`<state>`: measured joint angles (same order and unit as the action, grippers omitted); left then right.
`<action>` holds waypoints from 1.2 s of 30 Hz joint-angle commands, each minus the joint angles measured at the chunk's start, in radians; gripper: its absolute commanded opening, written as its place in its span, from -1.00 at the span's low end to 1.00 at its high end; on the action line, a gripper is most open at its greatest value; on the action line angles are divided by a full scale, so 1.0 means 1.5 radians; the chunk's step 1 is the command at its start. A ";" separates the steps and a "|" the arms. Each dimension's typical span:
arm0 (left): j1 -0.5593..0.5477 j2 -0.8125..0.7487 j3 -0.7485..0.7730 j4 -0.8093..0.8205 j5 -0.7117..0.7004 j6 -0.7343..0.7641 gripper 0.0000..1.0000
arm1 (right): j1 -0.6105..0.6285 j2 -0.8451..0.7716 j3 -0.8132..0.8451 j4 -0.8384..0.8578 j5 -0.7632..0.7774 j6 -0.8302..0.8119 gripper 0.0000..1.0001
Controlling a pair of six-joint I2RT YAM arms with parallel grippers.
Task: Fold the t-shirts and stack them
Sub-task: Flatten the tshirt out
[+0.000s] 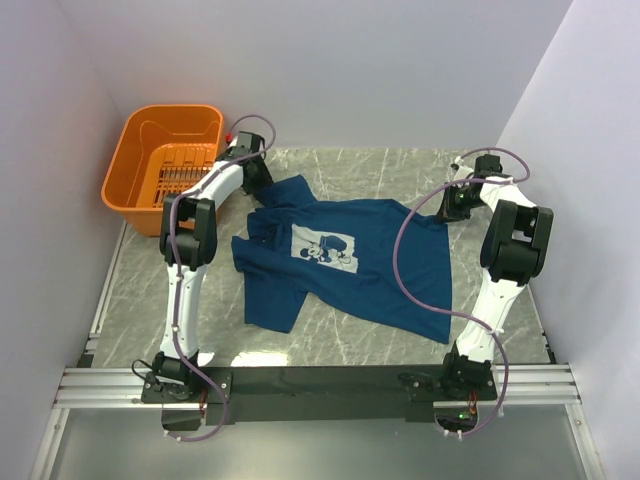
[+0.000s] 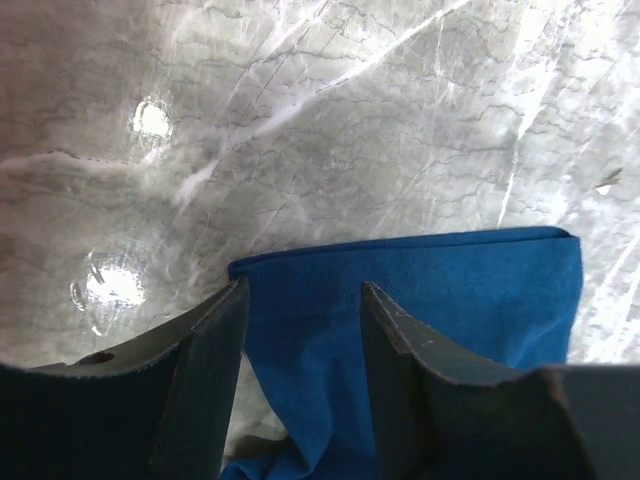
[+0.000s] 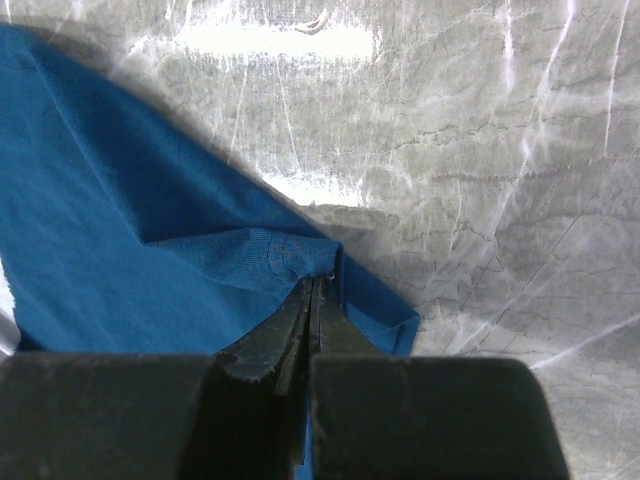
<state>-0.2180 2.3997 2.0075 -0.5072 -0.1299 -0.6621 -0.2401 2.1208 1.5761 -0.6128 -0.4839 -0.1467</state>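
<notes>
Starting at the far left, the orange basket (image 1: 128, 160) stands at the corner of the marble table (image 1: 140, 300). Beside it, the left gripper (image 2: 304, 290) hangs with jaws apart over a sleeve edge of the navy t-shirt (image 1: 350, 270), apparently not gripping it. The t-shirt lies spread mid-table, chest print (image 1: 325, 246) facing up. At the right, the right gripper (image 3: 314, 285) is clamped on a raised fold at the shirt's corner.

T-shirt (image 1: 372, 276) right of basket (image 1: 124, 196)
</notes>
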 commanded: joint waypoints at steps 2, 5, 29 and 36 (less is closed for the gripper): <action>-0.013 -0.034 0.004 -0.015 -0.057 0.035 0.13 | -0.005 -0.037 0.009 0.011 -0.009 -0.001 -1.00; -0.013 -0.053 -0.004 -0.006 -0.055 0.039 0.14 | -0.005 -0.038 0.009 0.012 -0.010 -0.001 -1.00; 0.005 -0.135 -0.096 0.062 -0.008 0.030 0.21 | -0.008 -0.036 0.006 0.012 -0.013 -0.002 -1.00; 0.008 -0.101 -0.090 0.025 -0.041 0.031 0.21 | -0.010 -0.036 0.007 0.012 -0.015 -0.001 -1.00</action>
<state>-0.2096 2.2551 1.8683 -0.4515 -0.1600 -0.6170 -0.2432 2.1208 1.5761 -0.6132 -0.4915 -0.1467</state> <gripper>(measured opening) 0.603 0.006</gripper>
